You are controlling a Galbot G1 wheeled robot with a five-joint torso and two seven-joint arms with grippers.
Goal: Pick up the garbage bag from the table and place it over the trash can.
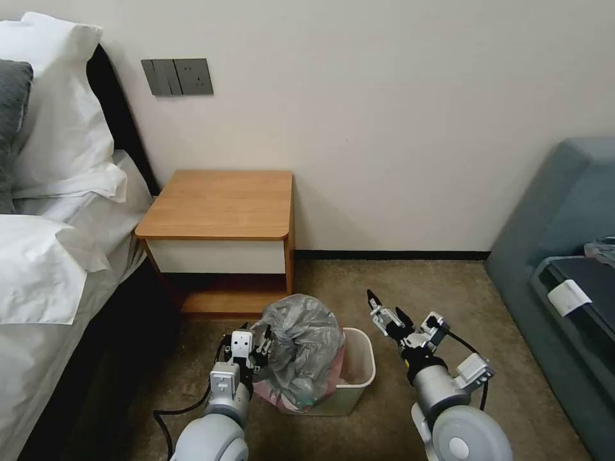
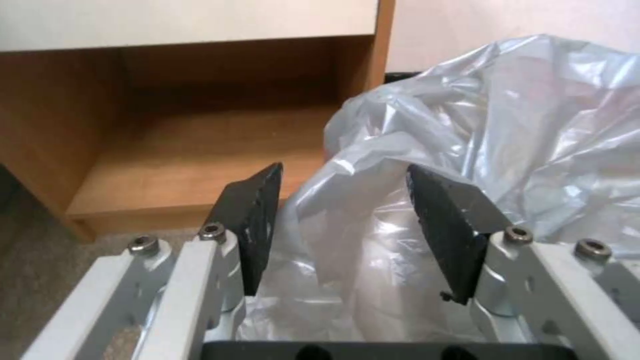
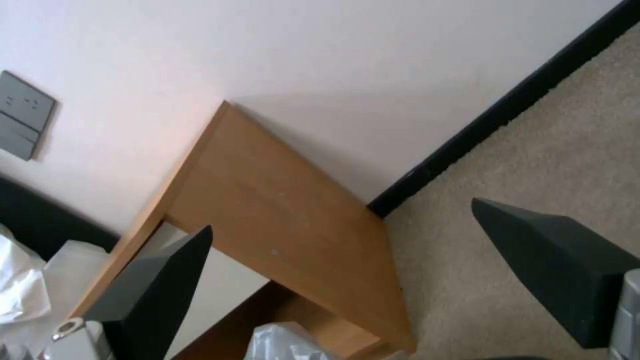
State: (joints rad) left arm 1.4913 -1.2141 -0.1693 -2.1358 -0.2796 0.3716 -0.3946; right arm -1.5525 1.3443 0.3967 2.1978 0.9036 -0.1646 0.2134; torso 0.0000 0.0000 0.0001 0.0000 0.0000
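1. The garbage bag (image 1: 301, 349), crinkly translucent grey plastic, sits bunched over the cream-white plastic trash can (image 1: 359, 371), off the wooden table (image 1: 221, 202).
2. Left gripper (image 2: 343, 225): jaws apart, plastic between, unclamped.
3. Right gripper (image 1: 386, 315): spread wide, holding nothing.
4. Left to do, I judge: spreading the bag around the rim.

Beige carpet (image 1: 397, 288) carries all I work over — trash can (image 1: 359, 365) stands on it, just before table (image 1: 221, 203). Table legs on carpet too, against wall — lower shelf (image 2: 193, 165) wooden.
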